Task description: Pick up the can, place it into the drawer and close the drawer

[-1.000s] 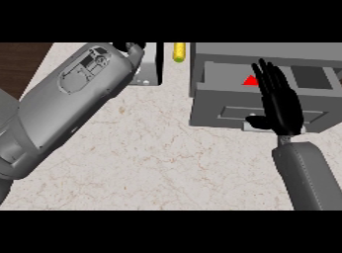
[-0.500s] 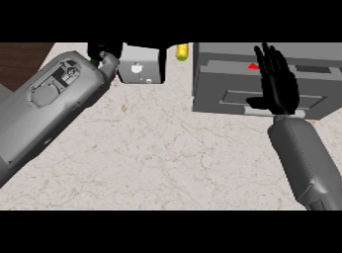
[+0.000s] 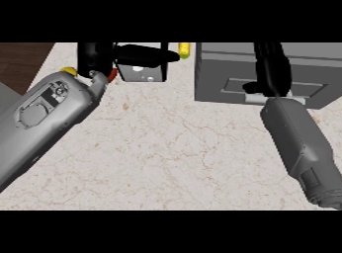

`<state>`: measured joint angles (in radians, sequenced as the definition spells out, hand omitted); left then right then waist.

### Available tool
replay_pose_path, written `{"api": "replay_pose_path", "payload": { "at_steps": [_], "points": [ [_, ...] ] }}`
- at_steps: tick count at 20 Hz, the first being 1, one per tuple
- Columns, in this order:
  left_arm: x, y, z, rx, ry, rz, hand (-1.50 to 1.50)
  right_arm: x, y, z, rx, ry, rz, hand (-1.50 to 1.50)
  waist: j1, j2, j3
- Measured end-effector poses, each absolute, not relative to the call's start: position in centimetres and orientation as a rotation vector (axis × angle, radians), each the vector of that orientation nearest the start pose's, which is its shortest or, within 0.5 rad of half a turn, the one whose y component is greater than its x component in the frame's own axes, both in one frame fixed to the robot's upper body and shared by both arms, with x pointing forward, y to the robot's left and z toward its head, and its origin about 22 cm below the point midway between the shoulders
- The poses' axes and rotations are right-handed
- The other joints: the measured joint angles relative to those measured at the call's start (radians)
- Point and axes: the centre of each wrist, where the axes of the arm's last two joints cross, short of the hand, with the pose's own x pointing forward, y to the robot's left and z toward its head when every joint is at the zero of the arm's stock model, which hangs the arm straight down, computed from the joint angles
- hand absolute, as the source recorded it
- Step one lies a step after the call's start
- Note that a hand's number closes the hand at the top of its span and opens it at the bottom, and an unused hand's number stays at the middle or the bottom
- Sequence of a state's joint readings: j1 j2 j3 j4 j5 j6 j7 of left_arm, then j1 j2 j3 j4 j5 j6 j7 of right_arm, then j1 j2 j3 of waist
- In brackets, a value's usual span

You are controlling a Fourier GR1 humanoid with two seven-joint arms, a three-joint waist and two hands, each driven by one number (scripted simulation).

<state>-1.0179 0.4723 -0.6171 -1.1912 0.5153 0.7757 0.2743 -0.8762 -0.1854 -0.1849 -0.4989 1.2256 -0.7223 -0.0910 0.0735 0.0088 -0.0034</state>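
Observation:
The grey drawer unit [image 3: 225, 64] stands at the back right with its front panel [image 3: 276, 89] flush against the body. My right hand [image 3: 271, 69] lies flat on that front, fingers straight and pointing away from me, so it is open. No can shows anywhere; the drawer's inside is hidden. My left hand [image 3: 97, 57] is at the back left edge of the counter, open, its fingers [image 3: 141, 52] stretched to the right above a small grey block, holding nothing.
A small grey block [image 3: 141, 73] with white markings sits at the back centre. A yellow object [image 3: 183, 49] lies just right of it, and another yellow bit [image 3: 69, 70] by my left wrist. Dark wood floor [image 3: 13, 59] shows beyond the counter's left edge.
The drawer, open a second ago with a red object inside, has slid in under my right hand and now looks shut. My left forearm has swung lower and to the left.

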Motion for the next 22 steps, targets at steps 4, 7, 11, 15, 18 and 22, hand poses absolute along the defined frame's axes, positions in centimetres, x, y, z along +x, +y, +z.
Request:
{"api": "replay_pose_path", "payload": {
  "at_steps": [4, 7, 11, 15, 18, 22],
  "points": [
    [37.6, 13.3, 18.3, 0.231, -1.724, -0.074, -1.5, 43.1, -22.1, 3.7, -1.419, -1.652, 0.798, -1.5, -0.003, -0.002, 0.001],
    [37.0, 13.6, 17.9, 0.229, -1.726, -0.084, -1.5, 43.7, -22.2, 4.3, -1.426, -1.647, 0.796, -1.5, 0.002, 0.0, 0.001],
    [36.3, 14.3, 17.4, 0.23, -1.726, -0.092, -1.5, 44.6, -22.1, 5.9, -1.408, -1.632, 0.835, -1.5, 0.008, 0.009, 0.002],
    [36.0, 15.1, 17.2, 0.231, -1.729, -0.087, -1.5, 45.1, -22.1, 6.5, -1.39, -1.628, 0.86, -1.5, 0.008, 0.016, 0.003],
    [35.7, 15.6, 16.9, 0.233, -1.732, -0.094, -1.5, 45.2, -22.2, 6.8, -1.349, -1.646, 0.863, -1.5, 0.006, 0.019, 0.004],
    [35.3, 16.1, 16.1, 0.234, -1.728, -0.093, -1.5, 45.4, -22.0, 7.1, -1.262, -1.718, 0.802, -1.5, -0.002, 0.021, 0.007]
  ]
}}
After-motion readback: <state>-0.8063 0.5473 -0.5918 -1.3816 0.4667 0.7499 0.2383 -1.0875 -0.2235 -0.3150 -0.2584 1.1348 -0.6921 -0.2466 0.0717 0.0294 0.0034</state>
